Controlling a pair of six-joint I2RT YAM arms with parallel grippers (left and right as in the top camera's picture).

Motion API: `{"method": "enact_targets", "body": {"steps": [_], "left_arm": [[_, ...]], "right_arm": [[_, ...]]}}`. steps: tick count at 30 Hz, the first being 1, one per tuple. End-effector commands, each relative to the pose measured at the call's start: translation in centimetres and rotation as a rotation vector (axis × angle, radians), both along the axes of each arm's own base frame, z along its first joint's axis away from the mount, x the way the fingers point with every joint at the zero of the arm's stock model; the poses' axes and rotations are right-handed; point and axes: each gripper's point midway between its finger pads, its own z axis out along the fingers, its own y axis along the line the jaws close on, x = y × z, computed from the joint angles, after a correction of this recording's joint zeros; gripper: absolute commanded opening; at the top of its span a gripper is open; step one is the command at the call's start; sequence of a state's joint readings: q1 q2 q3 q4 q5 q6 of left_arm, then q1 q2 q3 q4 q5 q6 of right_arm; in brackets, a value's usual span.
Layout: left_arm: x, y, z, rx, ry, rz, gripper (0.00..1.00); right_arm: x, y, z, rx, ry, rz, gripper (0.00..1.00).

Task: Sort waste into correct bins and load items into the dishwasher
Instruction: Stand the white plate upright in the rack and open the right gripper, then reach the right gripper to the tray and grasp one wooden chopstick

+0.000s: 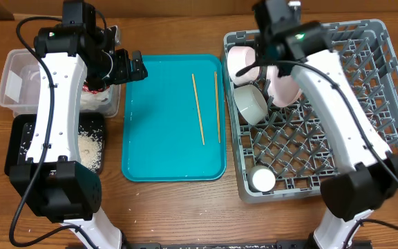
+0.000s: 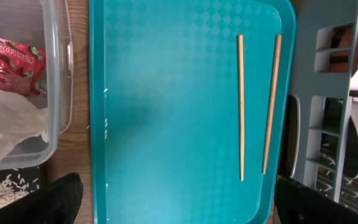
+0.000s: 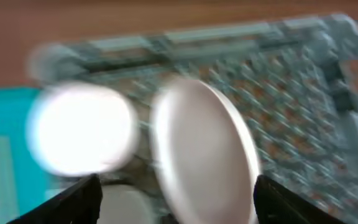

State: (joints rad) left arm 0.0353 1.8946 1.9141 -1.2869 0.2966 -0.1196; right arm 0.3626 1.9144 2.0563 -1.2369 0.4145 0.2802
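Observation:
My left gripper (image 1: 126, 66) (image 2: 179, 208) is open and empty above the left part of the teal tray (image 1: 164, 149). Two wooden chopsticks (image 1: 197, 109) (image 2: 240, 106) lie on the tray's right side. The napkin (image 2: 5, 124) and red wrapper (image 2: 11, 65) lie in the clear tub (image 1: 16, 83). Rice scraps (image 1: 88, 145) lie in the black tray (image 1: 26, 149). The grey dish rack (image 1: 365, 138) holds the pink plate (image 1: 282, 84) (image 3: 204, 143), pink dish (image 1: 240, 59), grey-green bowl (image 1: 251, 102) and white cup (image 1: 262, 180). My right gripper (image 3: 179, 202) is open over the upright plate; that view is blurred.
The teal tray (image 2: 166, 124) sits between the bins and the rack. The clear tub stands behind the black tray at the left. My right arm (image 1: 337, 104) stretches over the rack. A few rice grains lie along the teal tray's left edge.

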Motion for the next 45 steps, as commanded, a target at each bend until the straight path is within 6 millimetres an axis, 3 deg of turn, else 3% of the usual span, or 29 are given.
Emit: {"method": "enact_targets", "body": {"steps": [1,3,8,10,17,24,40,43,45], "left_arm": [[0.2,0.0,0.7,-0.003,-0.026,-0.011,1.0],[0.2,0.0,0.7,-0.003,-0.026,-0.011,1.0],[0.2,0.0,0.7,-0.003,-0.026,-0.011,1.0],[0.2,0.0,0.7,-0.003,-0.026,-0.011,1.0],[0.2,0.0,0.7,-0.003,-0.026,-0.011,1.0],[0.2,0.0,0.7,-0.003,-0.026,-0.011,1.0],[0.2,0.0,0.7,-0.003,-0.026,-0.011,1.0],[0.2,0.0,0.7,-0.003,-0.026,-0.011,1.0],[0.2,0.0,0.7,-0.003,-0.026,-0.011,1.0]], "right_arm": [[-1.7,6.1,4.6,0.313,-0.035,0.205,0.77],[-2.5,10.0,3.4,0.43,0.02,0.314,0.66],[-3.1,13.7,-0.9,0.461,0.087,0.308,0.55],[-3.7,16.0,-4.2,0.46,0.139,0.3,0.48],[-4.6,20.4,-11.5,0.411,0.24,0.327,0.44],[-5.0,20.6,-17.9,0.331,0.339,0.25,0.44],[-6.4,19.6,-25.6,0.258,0.491,0.185,0.4],[-6.7,19.5,-25.9,0.257,0.51,0.184,0.3],[-7.1,19.5,-25.9,0.253,0.524,0.185,0.15]]}}
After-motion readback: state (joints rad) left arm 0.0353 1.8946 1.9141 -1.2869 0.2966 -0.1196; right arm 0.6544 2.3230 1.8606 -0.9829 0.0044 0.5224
